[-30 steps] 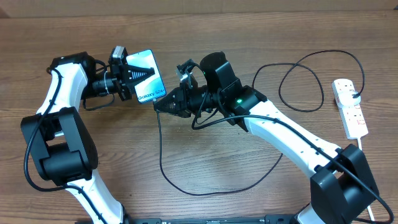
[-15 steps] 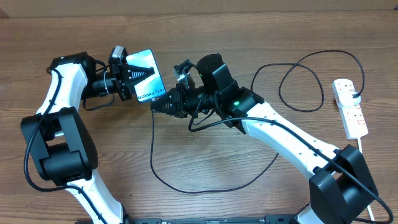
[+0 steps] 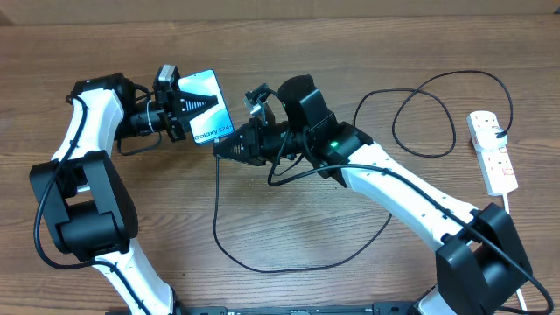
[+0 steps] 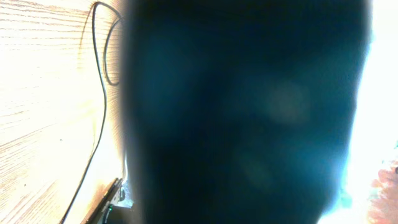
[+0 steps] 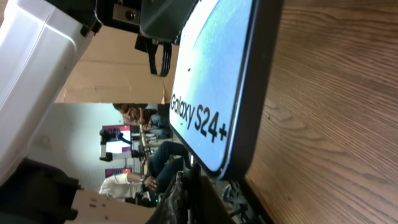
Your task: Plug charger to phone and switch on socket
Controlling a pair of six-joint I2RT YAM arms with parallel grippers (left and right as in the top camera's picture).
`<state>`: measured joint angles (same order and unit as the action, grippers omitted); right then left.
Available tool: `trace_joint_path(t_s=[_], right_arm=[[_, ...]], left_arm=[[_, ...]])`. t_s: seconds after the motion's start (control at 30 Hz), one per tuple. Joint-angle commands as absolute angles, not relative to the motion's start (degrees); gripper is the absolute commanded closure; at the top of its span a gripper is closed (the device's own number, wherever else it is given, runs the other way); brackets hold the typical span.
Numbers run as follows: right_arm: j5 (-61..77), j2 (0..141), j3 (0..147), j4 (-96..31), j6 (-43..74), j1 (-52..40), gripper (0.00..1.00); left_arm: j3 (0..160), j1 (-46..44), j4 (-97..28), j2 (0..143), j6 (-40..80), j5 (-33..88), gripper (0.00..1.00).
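Here, the left gripper (image 3: 208,103) has its jaws clenched on the slim, dark-edged rectangular phone (image 3: 219,124) with a light blue-teal screen. One black finger lies across the glass, and the phone is lifted and tilted off the brown wood-grain table (image 3: 289,44). The phone's end printed "Galaxy S24+" points away from the left gripper. The right gripper (image 3: 220,149) sits just beside that printed end, its black nose aimed at the phone's short edge. Its jaws look pinched on the tip end of the charger (image 3: 215,210), a long thin black cable. The connector itself is too dark to make out in the right wrist view, so I cannot tell whether it touches the phone. From the phone's printed end the cable runs away toward the robot's side, sweeps in a wide loop under the right arm, then coils again well beyond the phone. The socket (image 3: 493,150), a white oblong power strip with small red switches, lies flat far from the phone, past those coils. The left wrist view is almost filled by the phone's dark, blurred shape.
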<state>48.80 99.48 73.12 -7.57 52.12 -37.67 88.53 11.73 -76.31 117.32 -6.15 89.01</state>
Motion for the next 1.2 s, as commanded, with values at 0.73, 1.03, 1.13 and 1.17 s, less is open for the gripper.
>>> trace_joint_path(t_s=[0.73,1.03,1.13,1.17], right_arm=[[54.1,98.8,74.1,-8.0,47.7,-36.4,0.96],[54.3,98.8,74.1,-8.8,43.7,-37.8,0.96],[53.9,98.9,74.1,-10.1,41.0,-37.9,0.96],[53.9,99.0,74.1,-10.2,40.4,-37.9,0.96]], left_arm=[[88.6,11.4,-76.4,116.5,-7.2,90.6,0.96],[88.6,11.4,-76.0,116.5,-7.3,90.6,0.96],[88.6,11.4,-76.0,116.5,-7.3,90.6,0.96],[88.6,11.4,-76.0,116.5,-7.5,90.6,0.96]])
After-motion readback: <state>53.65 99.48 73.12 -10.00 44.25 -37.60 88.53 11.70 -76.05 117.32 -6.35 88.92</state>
